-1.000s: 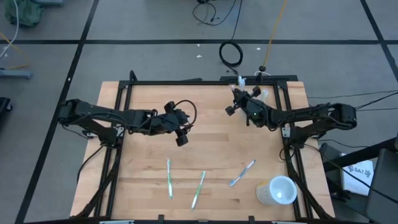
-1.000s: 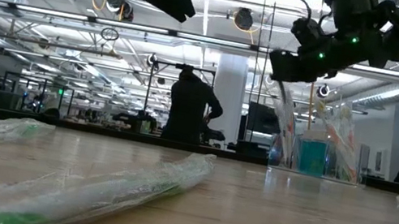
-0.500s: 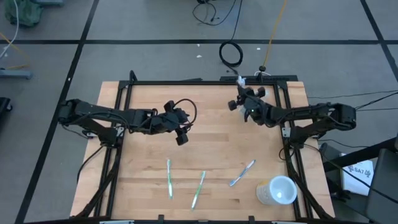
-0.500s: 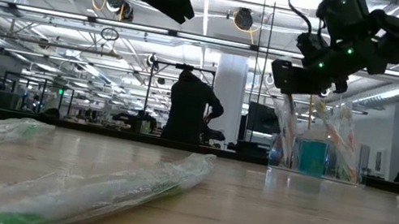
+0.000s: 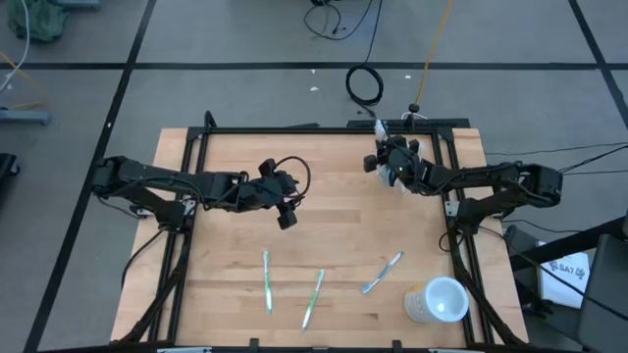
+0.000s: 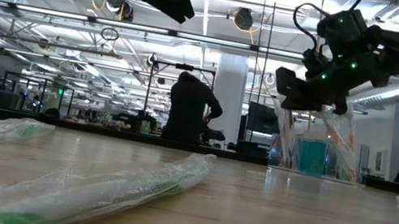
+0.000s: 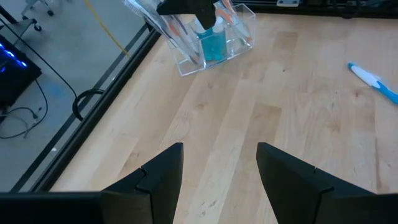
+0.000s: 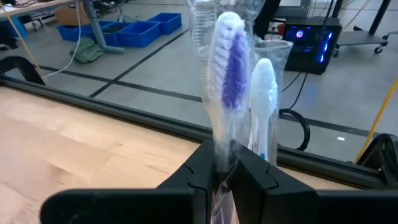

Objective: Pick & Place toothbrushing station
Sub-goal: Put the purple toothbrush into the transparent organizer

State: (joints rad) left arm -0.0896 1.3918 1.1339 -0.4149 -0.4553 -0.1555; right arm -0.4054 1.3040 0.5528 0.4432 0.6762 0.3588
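The toothbrushing station's clear holder [image 7: 239,28] stands near the table's far right corner, with a blue tube [image 6: 311,155] and wrapped brushes in it. My right gripper [image 8: 224,163] hovers just above it [image 6: 296,89], shut on a wrapped toothbrush with purple bristles [image 8: 229,74]. A white brush [image 8: 263,93] stands just behind that one. My left gripper [image 7: 217,169] hangs open over the table's middle [image 5: 287,218] with nothing between its fingers. Three wrapped toothbrushes [image 5: 267,281] [image 5: 313,296] [image 5: 383,272] lie flat near the front edge. My right gripper pinches the wrapped toothbrush between its two fingers, on the stem just below the bristle head [image 8: 222,149], through the clear wrapper. The fingers come nearly level and lie across the brush. The brush slants down toward the holder [image 6: 282,131]; whether its lower end rests inside I cannot tell.
A larger whitish cup [image 5: 439,300] lies at the front right corner. A dark frame rail [image 5: 294,128] runs round the table's edges. Bare wood lies between the left gripper and the holder. A person [image 6: 187,110] stands in the room far behind the table.
My right gripper has gone down and toward the table's far right corner, closer over the holder, rolling about its own axis as it went. It stays shut on the wrapped toothbrush, which travelled with it.
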